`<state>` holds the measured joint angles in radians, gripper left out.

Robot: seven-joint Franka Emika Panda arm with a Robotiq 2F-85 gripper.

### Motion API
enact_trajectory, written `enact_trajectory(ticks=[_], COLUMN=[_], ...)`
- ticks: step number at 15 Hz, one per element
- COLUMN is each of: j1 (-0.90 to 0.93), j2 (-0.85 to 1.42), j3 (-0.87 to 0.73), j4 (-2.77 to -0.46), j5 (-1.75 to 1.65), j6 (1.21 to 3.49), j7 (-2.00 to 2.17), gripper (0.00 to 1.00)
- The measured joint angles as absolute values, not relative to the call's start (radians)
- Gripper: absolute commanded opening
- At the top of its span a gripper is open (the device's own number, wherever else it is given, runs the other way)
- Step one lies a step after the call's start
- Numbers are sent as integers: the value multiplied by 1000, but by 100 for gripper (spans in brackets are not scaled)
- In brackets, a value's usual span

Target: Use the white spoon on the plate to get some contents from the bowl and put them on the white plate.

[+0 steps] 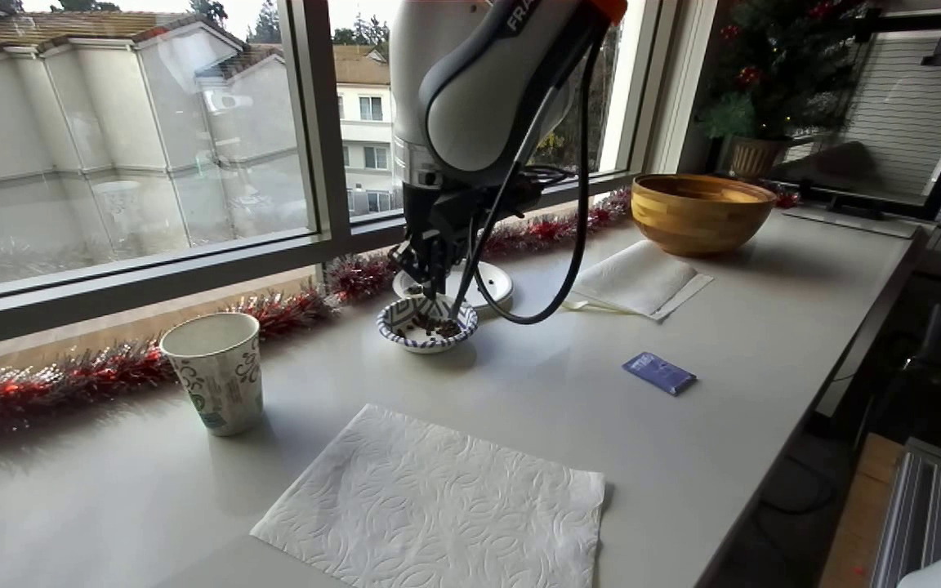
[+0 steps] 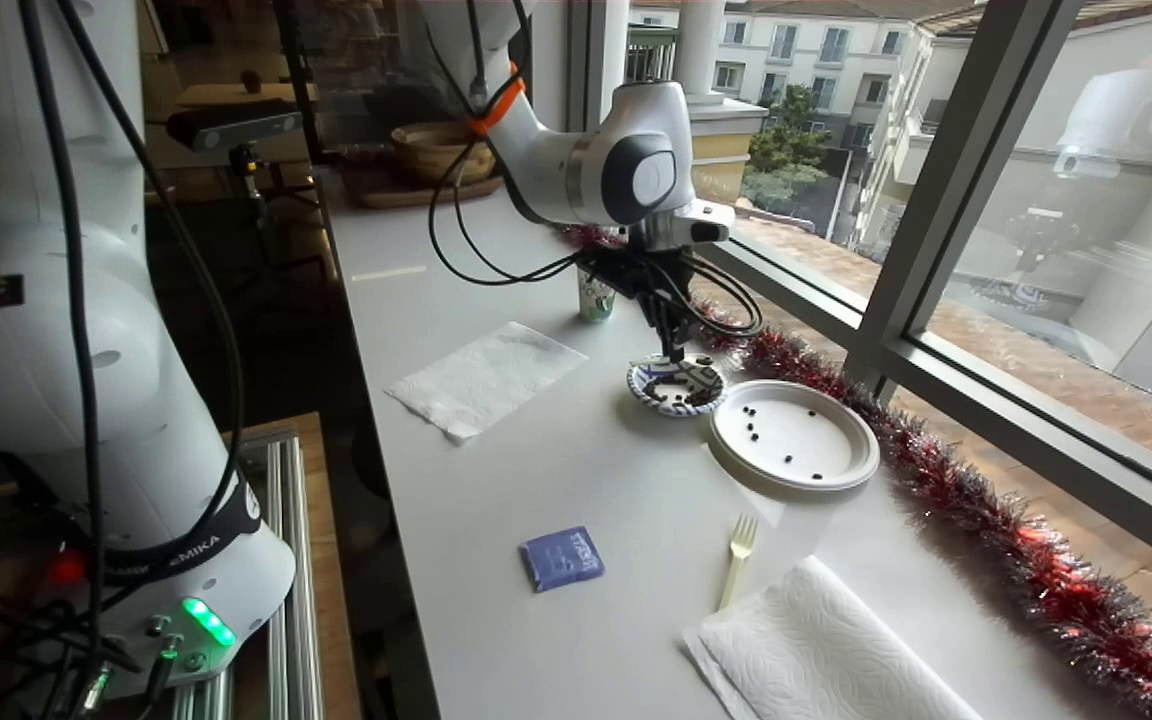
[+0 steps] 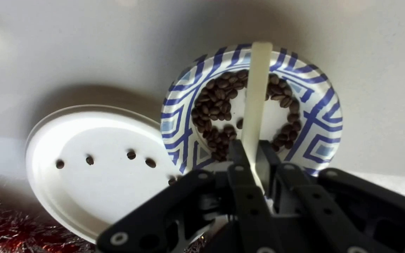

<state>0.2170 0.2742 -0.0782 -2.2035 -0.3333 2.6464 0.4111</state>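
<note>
The small bowl (image 3: 176, 117) with a blue pattern shows in the wrist view and in both exterior views (image 1: 425, 346) (image 2: 641, 395). Its contents, dark brown beans (image 3: 218, 102), lie in a ring around its floor. My gripper (image 3: 250, 147) is shut on the white spoon's pale handle (image 3: 258, 88), which crosses over the bowl. The spoon's scoop end is hidden behind the fingers. In an exterior view the fingertips (image 2: 674, 352) are low over the bowl's window-side rim. The white plate (image 3: 104, 196) sits beside the bowl with several scattered beans on it; it also shows in an exterior view (image 2: 806, 435).
A pale fork (image 2: 739, 550) and a folded napkin (image 2: 826, 650) lie near the plate. A blue packet (image 2: 562, 558), a large napkin (image 1: 446, 498), a paper cup (image 1: 221, 376) and a wooden bowl (image 1: 699, 214) are on the table. Tinsel (image 2: 986, 540) runs along the window.
</note>
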Motion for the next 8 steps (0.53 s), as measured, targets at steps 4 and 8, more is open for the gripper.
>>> enact_trajectory(ticks=[4, 8], j1=[215, 212], j2=[258, 271], j3=[-124, -185], j4=[-2209, -2196], j5=[-444, -555], j6=[2675, 2660], j7=[440, 478], gripper=[3, 3])
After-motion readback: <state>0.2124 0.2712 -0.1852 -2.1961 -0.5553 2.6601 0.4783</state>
